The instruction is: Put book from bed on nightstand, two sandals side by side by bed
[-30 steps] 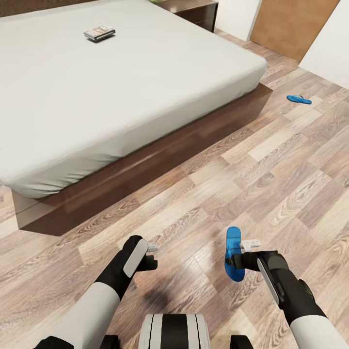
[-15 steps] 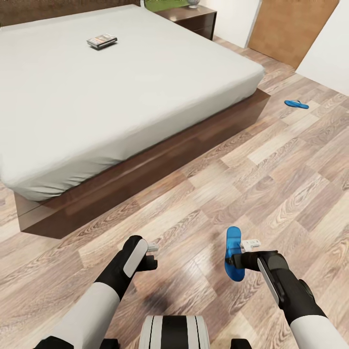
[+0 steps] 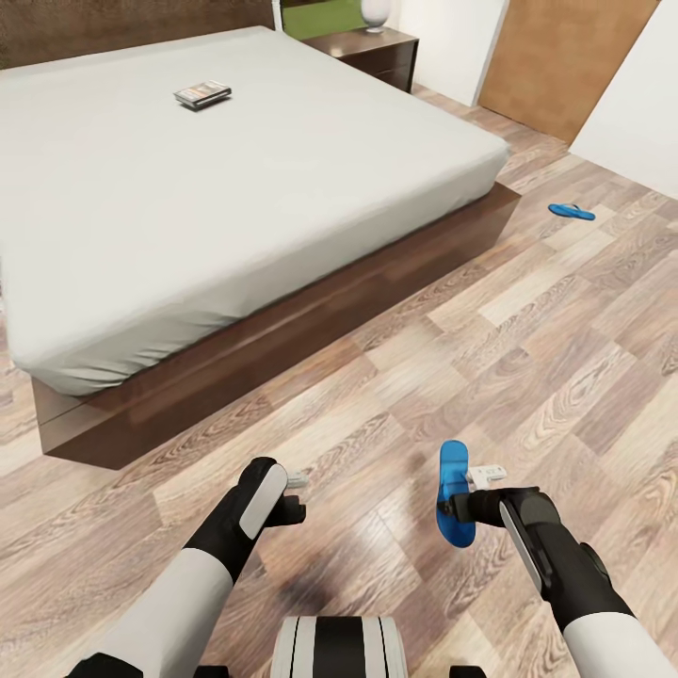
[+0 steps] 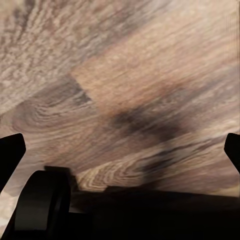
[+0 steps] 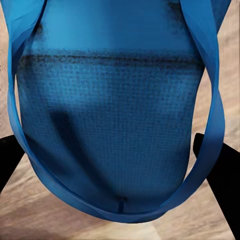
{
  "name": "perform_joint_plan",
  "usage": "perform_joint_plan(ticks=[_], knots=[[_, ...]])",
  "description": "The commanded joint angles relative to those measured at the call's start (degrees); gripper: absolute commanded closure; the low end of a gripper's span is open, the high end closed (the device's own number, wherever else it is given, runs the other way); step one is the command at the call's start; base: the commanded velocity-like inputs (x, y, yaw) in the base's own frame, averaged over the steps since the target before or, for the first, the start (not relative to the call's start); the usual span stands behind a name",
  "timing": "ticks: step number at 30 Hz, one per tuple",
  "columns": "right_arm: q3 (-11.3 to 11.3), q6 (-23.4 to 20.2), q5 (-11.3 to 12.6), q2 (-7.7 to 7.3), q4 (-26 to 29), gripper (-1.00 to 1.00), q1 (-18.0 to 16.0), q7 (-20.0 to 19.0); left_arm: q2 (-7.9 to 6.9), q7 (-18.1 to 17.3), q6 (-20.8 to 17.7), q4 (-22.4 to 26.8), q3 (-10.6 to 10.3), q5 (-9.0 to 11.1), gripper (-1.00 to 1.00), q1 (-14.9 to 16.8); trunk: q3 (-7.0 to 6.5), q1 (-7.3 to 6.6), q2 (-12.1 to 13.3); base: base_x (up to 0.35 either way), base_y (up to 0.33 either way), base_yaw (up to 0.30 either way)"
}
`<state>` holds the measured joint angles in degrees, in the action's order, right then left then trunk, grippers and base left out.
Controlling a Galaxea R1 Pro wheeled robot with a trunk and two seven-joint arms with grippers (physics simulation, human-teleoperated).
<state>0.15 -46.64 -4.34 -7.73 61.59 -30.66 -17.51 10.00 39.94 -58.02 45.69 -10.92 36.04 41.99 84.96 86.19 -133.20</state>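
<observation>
**Held sandal could slip before it reaches its mate**

The right claw is closed on one sandal, carrying it above the plank floor in front of the robot. In the right wrist view the blue sole hangs close to the camera with the strap looping round it, the dark fingers at either side. The grip seems to be on a thin edge or strap, so a jolt from the base could let the sandal swing or drop.

The other sandal lies on the floor well away, past the far corner of the bed, near the door. The pair must end side by side next to the bed. If the held one is set down where the robot stands, the two stay far apart; if it lands twisted or upside down, the pairing fails as well.

The left claw hangs over bare floor, its fingers spread wide and holding nothing. It is free for the far sandal.

The book rests on the mattress toward the headboard, far from the near edge. Reaching it from this side looks hard; the trunk or arm could strike the bed frame. The nightstand stands beside the bed's far corner, and something pale stands on its top, which a carelessly placed book could knock.
</observation>
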Motion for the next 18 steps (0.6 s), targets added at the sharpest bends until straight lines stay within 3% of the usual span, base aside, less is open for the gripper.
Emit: perform_joint_plan(ticks=[1, 18], knots=[[0.0, -0.2, -0.5, -0.02, 0.1, 1.0, 0.0, -0.4, 0.0, 0.6, -0.1, 0.1, -0.1, 0.5, -1.0, 0.0, -0.06, -0.01, 0.0, 0.0, 0.0, 0.0], [0.0, -0.3, -0.6, -0.01, 1.0, 1.0, 0.0, -0.4, 0.0, 0.5, -0.1, 0.1, -0.1, 0.6, -1.0, 0.0, -1.64, -0.01, 0.0, 0.0, 0.0, 0.0]])
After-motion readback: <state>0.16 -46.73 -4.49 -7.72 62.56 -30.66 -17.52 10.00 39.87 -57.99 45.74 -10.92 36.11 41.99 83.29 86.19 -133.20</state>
